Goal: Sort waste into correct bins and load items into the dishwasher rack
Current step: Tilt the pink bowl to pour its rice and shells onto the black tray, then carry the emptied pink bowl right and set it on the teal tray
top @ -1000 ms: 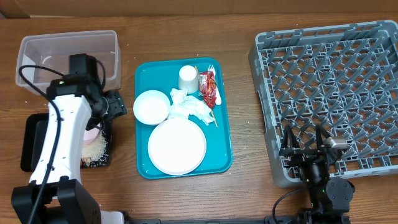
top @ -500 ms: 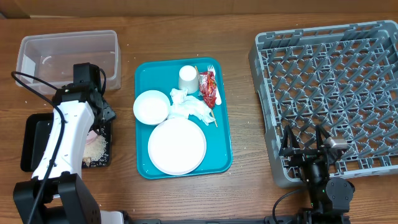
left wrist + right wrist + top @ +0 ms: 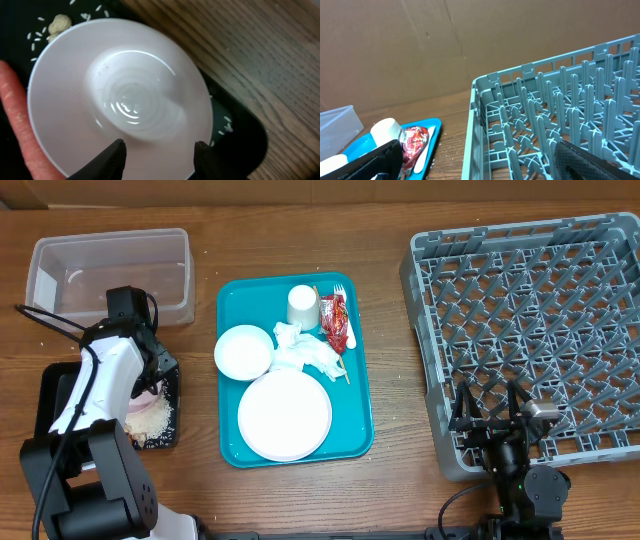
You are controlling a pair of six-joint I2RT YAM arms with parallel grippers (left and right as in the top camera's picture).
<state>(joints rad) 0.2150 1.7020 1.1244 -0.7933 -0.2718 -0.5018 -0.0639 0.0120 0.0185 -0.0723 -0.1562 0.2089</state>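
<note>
1. Left gripper (image 3: 160, 152) hangs close over a white bowl (image 3: 125, 95), its two dark fingertips parted and set above the bowl's near rim. Whether they pinch that rim or only hover, the views do not show.
2. That white bowl sits upright in the black tray (image 3: 50, 415) with nothing in it, and it fills most of the left wrist view.
3. An orange carrot (image 3: 20, 125) lies just beside the bowl in the same tray. Loose rice grains (image 3: 42, 35) and a beige lump (image 3: 59, 22) lie scattered on the black floor beyond it.
4. The clear tub (image 3: 110, 270) stands just behind the black tray, near the left arm's (image 3: 100, 380) wrist.
5. The teal tray (image 3: 230, 440) lies in the middle of the table (image 3: 400, 380). On it are the plate (image 3: 285, 415), a second bowl (image 3: 243, 352), the cup (image 3: 303, 305), crumpled napkins (image 3: 305, 352), the red wrapper (image 3: 333, 315), the fork (image 3: 345, 330) and the wooden stick (image 3: 343, 370).
6. The dishwasher rack (image 3: 530, 310) fills the right side of the table, well apart from the teal tray.
7. From overhead, the left arm reaches from the near edge to the black tray, bent so that the wrist points down, and it hides much of the tray.
8. The right gripper (image 3: 480, 170) stands at the rack's near corner with its fingers spread wide and nothing between them, facing toward the back wall.
</note>
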